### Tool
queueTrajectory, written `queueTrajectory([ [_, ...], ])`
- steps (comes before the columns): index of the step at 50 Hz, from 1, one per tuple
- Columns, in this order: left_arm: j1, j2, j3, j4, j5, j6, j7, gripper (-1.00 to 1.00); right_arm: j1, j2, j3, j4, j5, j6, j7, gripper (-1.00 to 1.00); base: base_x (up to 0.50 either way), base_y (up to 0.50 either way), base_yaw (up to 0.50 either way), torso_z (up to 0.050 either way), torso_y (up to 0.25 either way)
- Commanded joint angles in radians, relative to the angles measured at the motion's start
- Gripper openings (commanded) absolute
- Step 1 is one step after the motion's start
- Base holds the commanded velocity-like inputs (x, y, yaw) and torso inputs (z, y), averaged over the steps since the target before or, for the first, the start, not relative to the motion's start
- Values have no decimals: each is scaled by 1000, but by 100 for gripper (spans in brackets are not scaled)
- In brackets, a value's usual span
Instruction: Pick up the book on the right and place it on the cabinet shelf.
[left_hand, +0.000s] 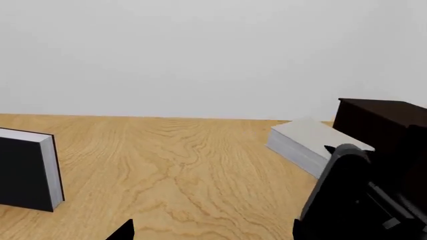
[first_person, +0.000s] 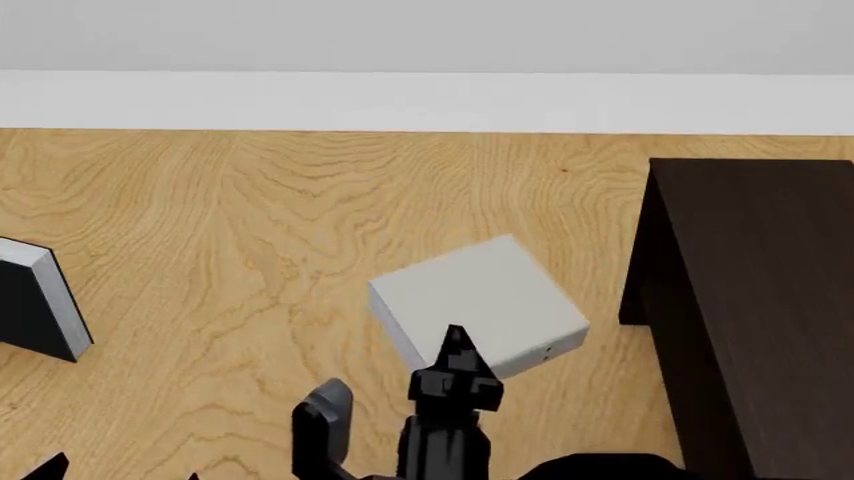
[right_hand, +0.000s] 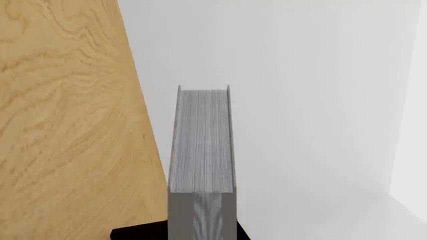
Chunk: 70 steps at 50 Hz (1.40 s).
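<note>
The light grey book (first_person: 478, 298) lies flat, cover up, in the middle of the wooden table, and seems raised a little above it. My right gripper (first_person: 454, 368) is shut on its near edge. In the right wrist view the book (right_hand: 202, 145) runs edge-on out of the right gripper (right_hand: 202, 235), white pages showing. The book also shows in the left wrist view (left_hand: 303, 137). The dark brown cabinet (first_person: 761, 300) stands just right of the book, and shows in the left wrist view (left_hand: 380, 122). My left gripper (left_hand: 213, 232) is open and empty, low over the table at the near left (first_person: 120, 472).
A black-covered book (first_person: 34, 300) stands upright at the table's left edge, also in the left wrist view (left_hand: 27, 170). The wooden table (first_person: 267, 220) ends at a white wall behind. My right arm (left_hand: 353, 195) crosses the left wrist view in front of the cabinet.
</note>
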Motion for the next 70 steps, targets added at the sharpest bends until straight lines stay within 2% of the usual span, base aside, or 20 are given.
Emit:
queueTrajectory([
  [1,0,-3,6,0,3,5,-3,100,-21,-9,14,54,-18,133,20,-100,0,0,0,0,10],
  [30,4,-12,11,7,0,15,-13,100,-45,24,58,80,5,261,43,-100,0,0,0,0,1],
  [70,0,-21,18,0,-18,22,-21,100,-86,76,106,120,6,283,33,-100,0,0,0,0,1],
])
